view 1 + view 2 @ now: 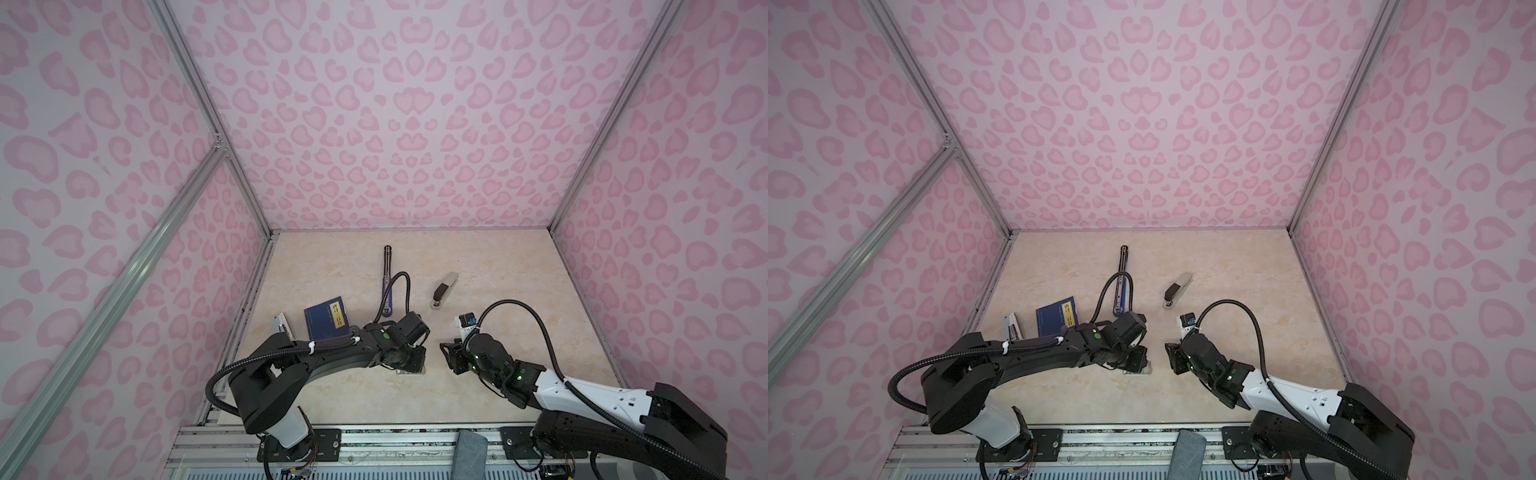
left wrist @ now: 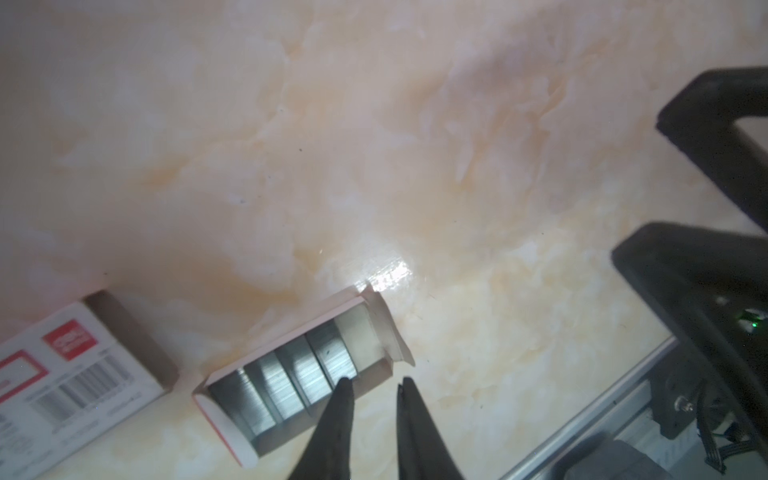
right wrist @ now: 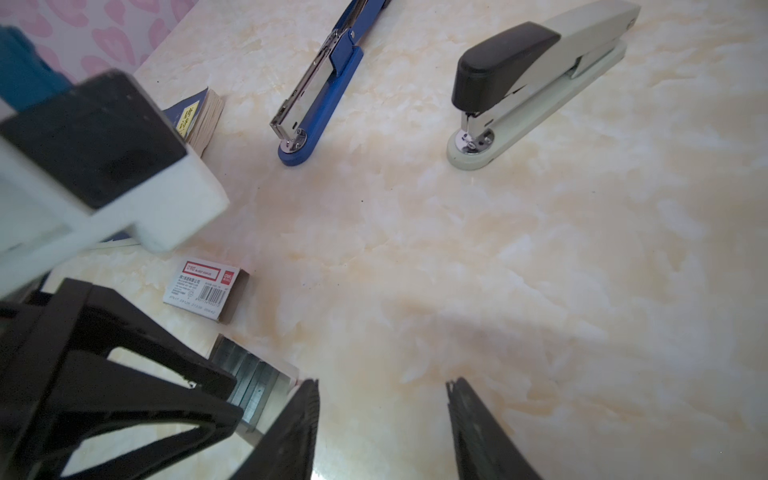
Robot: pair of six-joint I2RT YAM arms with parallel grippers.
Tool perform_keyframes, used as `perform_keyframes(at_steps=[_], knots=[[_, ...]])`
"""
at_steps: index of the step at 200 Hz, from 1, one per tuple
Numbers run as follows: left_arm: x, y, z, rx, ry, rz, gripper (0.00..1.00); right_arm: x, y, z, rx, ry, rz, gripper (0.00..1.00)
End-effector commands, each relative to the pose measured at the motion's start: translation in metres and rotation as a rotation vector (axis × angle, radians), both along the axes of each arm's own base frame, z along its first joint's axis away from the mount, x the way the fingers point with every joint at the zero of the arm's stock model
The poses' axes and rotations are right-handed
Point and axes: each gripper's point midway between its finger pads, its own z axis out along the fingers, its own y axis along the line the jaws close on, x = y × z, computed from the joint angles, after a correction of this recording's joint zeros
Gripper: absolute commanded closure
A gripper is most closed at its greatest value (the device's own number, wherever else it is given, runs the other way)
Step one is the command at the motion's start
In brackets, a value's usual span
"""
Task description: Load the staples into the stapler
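Progress: early.
- box (image 3: 199, 286) lying slid off
- tray (image 2: 220, 419) lying open, staples (image 2: 291, 374) sitting in it right at left gripper (image 2: 374, 388) tips
- fingers standing narrowly apart, seemingly clamping nothing
- right gripper (image 3: 382, 415) hanging just beside, jaws apart, empty
- blue stapler (image 3: 328, 83) lying opened well beyond both grippers, awaiting strip
- remaining: picking, inserting, closing
- in both top views, left arm (image 1: 332, 357) covering tray

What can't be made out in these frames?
- Staples: in both top views, nearly all under the left claw.
- Box: top views, under the left arm; left wrist view, cut by the edge, print blurred.
- Blue stapler: right wrist view, far end past the edge.
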Motion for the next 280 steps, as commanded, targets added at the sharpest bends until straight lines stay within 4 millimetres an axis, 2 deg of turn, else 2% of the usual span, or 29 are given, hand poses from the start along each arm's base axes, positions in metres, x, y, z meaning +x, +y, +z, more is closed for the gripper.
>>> perform_keyframes(at_steps=[1,194,245,280], knots=[[-0.005,0.003,-0.005,0.042,0.030,-0.015,0.76,0.003,-0.003,0.002,0.011,-0.018,-0.025,0.48],[-0.011,-0.002,-0.031,0.141,0.113,-0.043,0.77,-0.001,-0.025,0.018,0.025,-0.077,-0.070,0.48],[-0.009,0.002,-0.032,0.166,0.108,-0.030,0.80,-0.003,-0.028,0.020,0.037,-0.087,-0.074,0.48],[-0.006,0.007,-0.026,0.175,0.079,-0.012,0.80,-0.003,-0.027,0.019,0.050,-0.086,-0.072,0.47]])
